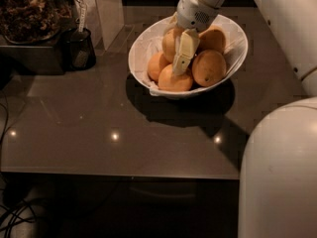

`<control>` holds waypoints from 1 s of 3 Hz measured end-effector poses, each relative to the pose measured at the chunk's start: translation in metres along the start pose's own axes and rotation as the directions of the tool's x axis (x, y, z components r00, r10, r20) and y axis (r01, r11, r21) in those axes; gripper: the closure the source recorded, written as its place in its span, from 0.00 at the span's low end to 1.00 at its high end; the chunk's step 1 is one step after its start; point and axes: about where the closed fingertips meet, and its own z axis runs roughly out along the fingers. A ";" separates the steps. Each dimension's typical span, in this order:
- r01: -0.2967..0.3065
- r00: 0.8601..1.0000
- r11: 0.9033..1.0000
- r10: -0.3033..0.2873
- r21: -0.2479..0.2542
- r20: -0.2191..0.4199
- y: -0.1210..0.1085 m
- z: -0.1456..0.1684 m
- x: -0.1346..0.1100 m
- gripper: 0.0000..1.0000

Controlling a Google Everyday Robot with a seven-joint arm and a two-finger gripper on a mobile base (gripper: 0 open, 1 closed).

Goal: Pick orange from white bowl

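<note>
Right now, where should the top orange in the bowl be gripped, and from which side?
Grip the orange across its widest middle, coming from above. It seems to lie highest in the pile, with other oranges packed beside it and the bowl wall around, so only its top looks free. The gripper hangs inside the bowl, close beside it.

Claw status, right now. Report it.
Claw: down inside the white bowl, among the oranges. It is about half open and closing; it cannot be told whether it is holding one.
</note>
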 end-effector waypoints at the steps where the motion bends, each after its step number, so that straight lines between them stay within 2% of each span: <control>1: 0.000 1.000 1.000 0.000 0.000 0.000 0.000 0.000 0.000 0.64; 2: 0.000 1.000 1.000 0.000 0.000 0.000 0.000 0.000 0.000 0.88; 3: 0.000 1.000 1.000 0.000 0.000 0.000 0.000 0.000 0.000 1.00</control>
